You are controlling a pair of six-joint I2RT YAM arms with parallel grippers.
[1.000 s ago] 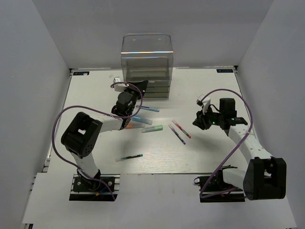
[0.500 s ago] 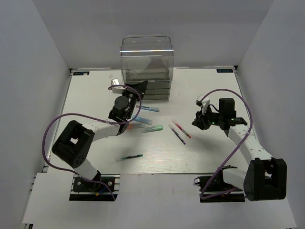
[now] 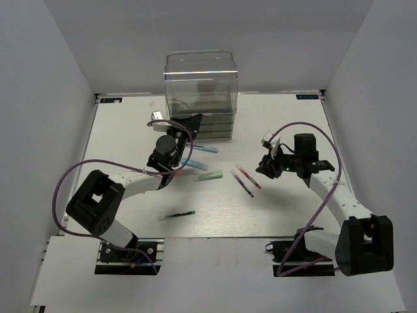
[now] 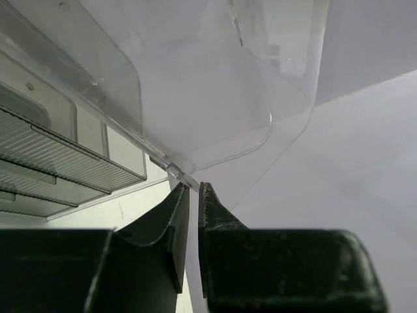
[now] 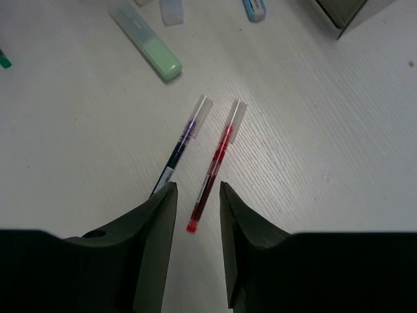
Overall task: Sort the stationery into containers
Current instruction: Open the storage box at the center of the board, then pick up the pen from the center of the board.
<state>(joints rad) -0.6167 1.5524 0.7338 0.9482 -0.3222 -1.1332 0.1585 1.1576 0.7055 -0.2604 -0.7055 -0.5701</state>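
The clear drawer unit stands at the back. My left gripper is at its front left, shut on the thin edge of the unit's clear rounded top; the ribbed drawers show below it. My right gripper is open, above the table just right of the red pen, with the dark purple pen beyond that. A mint-green marker, a light blue marker, a thin blue pen and a dark green pen lie on the table. The orange marker is hidden by the left arm.
The white table is walled on three sides. The left arm's forearm lies over the markers' left ends. The red pen and purple pen lie side by side just left of the right gripper.
The clear top of the unit has risen with my left gripper holding its edge. My right gripper has moved slightly left toward the red pen.
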